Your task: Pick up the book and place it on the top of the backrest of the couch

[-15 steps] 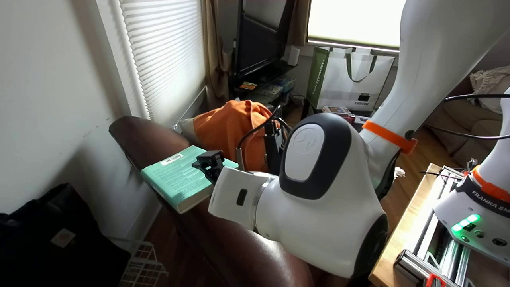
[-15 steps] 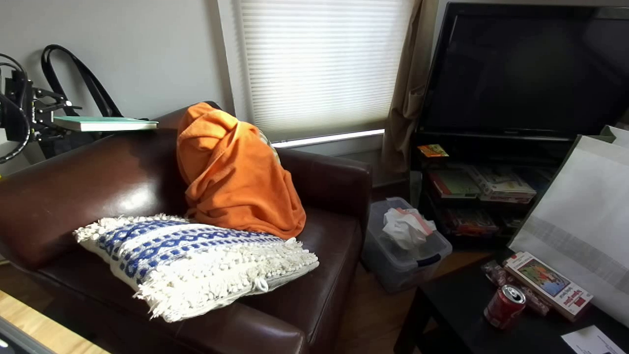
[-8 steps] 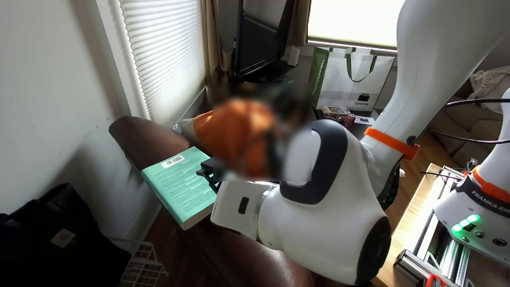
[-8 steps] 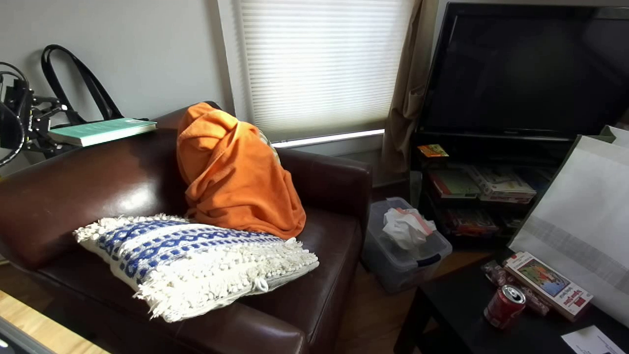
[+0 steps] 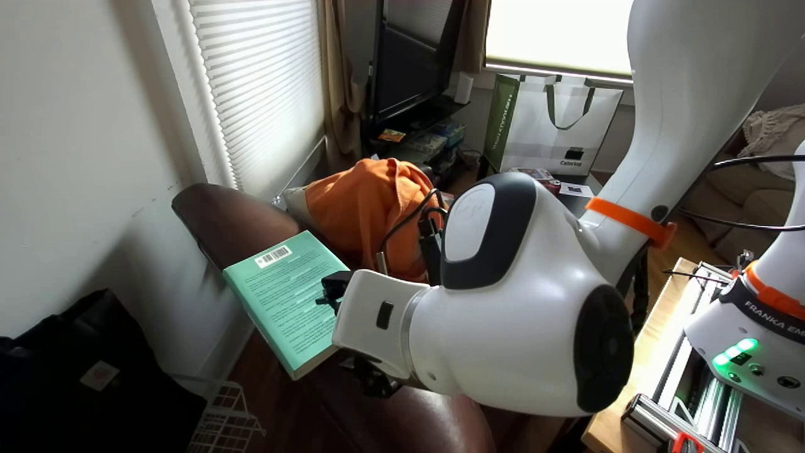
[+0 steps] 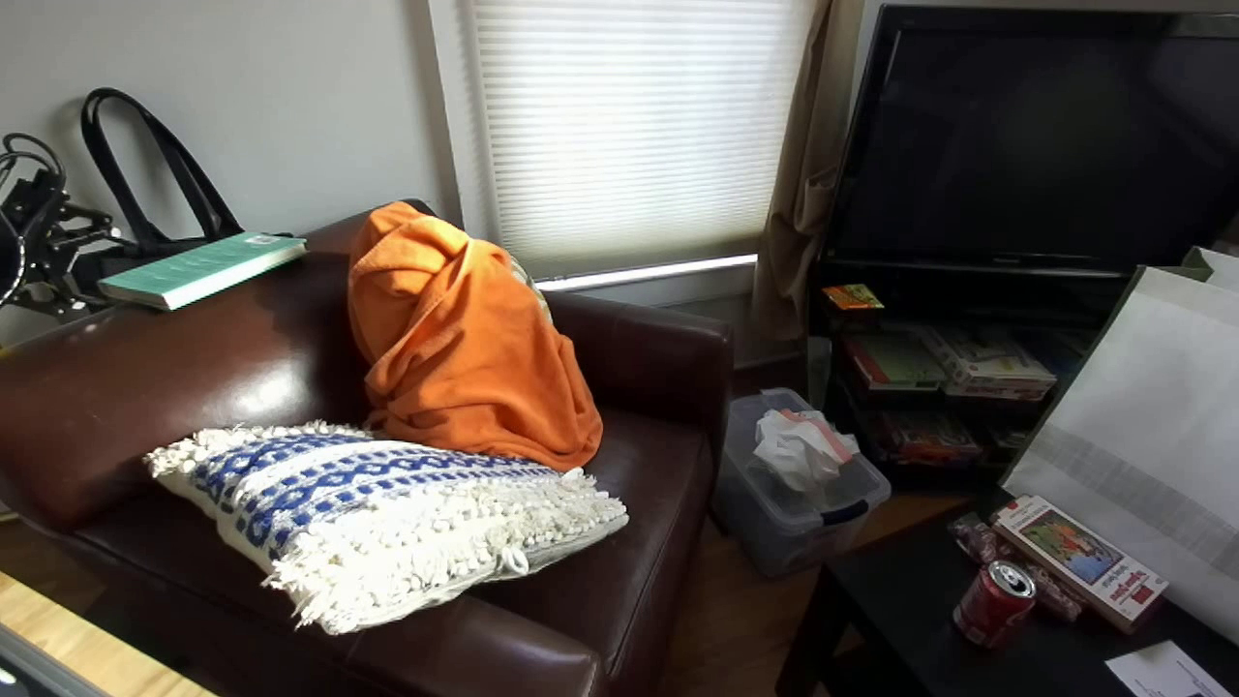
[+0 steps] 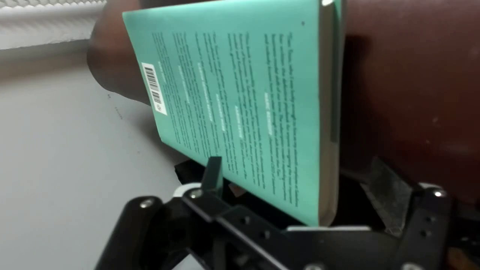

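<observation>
- A brown leather couch [image 6: 649, 460] occupies the foreground.
- The tool [image 7: 297, 170] is spread wide and grips nothing.
- The book [image 5: 286, 305], held level a second ago, now lies slanted atop the backrest [image 6: 184, 358]; placing looks nearly done.

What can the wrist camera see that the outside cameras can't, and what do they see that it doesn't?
Only the wrist view clearly shows the flat grey inside of a finger.

Only the exterior views show the TV, the big white bag and the orange blanket; the patterned pillow shows in an exterior view too.

All of them show the book, which seems to lie on the couch's backrest, the open gripper and the window blind.
</observation>
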You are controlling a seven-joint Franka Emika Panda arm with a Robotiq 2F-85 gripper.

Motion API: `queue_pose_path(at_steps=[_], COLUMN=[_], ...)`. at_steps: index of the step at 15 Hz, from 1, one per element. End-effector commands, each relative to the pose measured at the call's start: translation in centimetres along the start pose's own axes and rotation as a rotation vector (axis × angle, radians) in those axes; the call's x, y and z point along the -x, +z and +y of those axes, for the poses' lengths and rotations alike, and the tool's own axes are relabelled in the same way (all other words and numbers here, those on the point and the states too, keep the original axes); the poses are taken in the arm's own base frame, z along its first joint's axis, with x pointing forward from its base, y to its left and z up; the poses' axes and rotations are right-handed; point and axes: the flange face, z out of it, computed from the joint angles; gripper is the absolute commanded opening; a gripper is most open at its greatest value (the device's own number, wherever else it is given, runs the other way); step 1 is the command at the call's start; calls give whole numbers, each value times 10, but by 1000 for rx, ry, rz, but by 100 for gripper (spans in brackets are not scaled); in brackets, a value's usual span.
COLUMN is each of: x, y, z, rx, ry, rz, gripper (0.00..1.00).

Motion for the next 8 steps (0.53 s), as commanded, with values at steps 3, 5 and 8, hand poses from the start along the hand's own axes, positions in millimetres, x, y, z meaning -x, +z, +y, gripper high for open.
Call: queue_pose_path(at_steps=[3, 5, 8], x=[8, 22, 48], y=[-72, -96, -133], z=[24, 30, 37], rx=[-116, -149, -139], ry=[10, -4, 22], rz=[86, 42, -30], gripper=[100, 100, 100])
